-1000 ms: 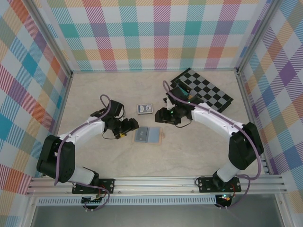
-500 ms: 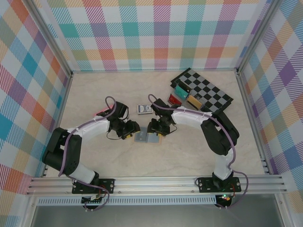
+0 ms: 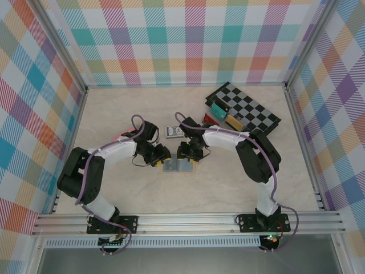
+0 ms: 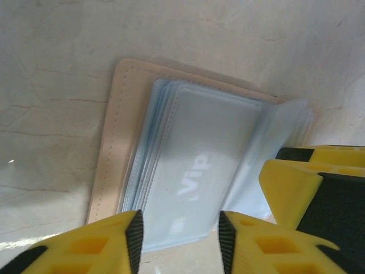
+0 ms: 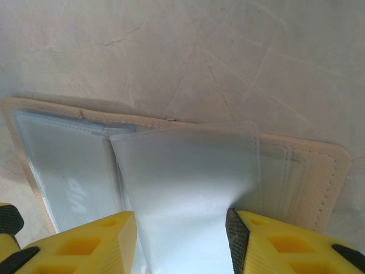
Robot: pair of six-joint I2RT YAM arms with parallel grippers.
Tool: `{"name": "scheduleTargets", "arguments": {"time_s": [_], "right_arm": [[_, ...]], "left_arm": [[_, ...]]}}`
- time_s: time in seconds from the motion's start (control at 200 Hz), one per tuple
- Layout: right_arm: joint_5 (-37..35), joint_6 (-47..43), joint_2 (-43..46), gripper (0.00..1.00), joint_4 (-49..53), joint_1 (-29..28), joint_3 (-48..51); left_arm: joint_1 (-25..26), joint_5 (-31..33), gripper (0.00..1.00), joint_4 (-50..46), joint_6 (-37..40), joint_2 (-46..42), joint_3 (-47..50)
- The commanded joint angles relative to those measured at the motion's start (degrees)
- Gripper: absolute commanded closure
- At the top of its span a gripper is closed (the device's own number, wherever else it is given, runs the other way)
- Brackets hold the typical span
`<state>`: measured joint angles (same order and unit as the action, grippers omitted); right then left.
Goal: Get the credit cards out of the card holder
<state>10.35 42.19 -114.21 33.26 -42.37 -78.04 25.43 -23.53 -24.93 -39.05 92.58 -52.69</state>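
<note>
Card holder (image 3: 178, 165): lies open and flat on the table (image 3: 228, 182), tan cover down, blue-grey clear sleeves (image 4: 171, 114) up. One pale card (image 4: 199, 165), lettered "Vip", sits inside the top sleeve on the holder's left half.

Left gripper (image 4: 179, 231): poised over the holder's left half, at its outer edge. The yellow fingers stand moderately apart and nothing is caught between them.

Right gripper (image 5: 181, 228): over the holder's right half, close to the left gripper. Its fingers stand partly apart on either side of a single sleeve leaf (image 5: 182, 171), which lifts off the stack and fills the gap. The leaf is not clamped.

Playing-card pack (image 3: 174, 132): dark blue, just beyond the holder's far edge.

Clear rack (image 3: 219, 116) of coloured cards: beyond the holder and to its right, on the near corner of a chequered board (image 3: 254, 111).
</note>
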Motion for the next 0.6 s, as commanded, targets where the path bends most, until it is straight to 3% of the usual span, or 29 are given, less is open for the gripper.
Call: {"name": "scheduleTargets", "arguments": {"time_s": [0.0, 0.225, 0.465, 0.595], "right_arm": [[-0.65, -1.55, -1.60, 0.53, 1.47, 0.69, -0.71], [-0.24, -1.77, -1.79, 0.55, 1.38, 0.75, -0.38], [0.37, -2.08, -1.75, 0.63, 1.25, 0.89, -0.37], [0.88, -2.12, -2.04, 0.65, 1.12, 0.89, -0.37]], "left_arm": [[0.85, -1.26, 0.62, -0.88, 0.44, 2.13, -2.01], [0.99, -1.10, 0.63, -1.00, 0.59, 4.17, -2.68], [1.04, -2.02, 0.74, -0.56, 0.66, 5.20, -2.86], [1.19, -2.68, 0.76, -0.30, 0.97, 5.07, -2.87]]}}
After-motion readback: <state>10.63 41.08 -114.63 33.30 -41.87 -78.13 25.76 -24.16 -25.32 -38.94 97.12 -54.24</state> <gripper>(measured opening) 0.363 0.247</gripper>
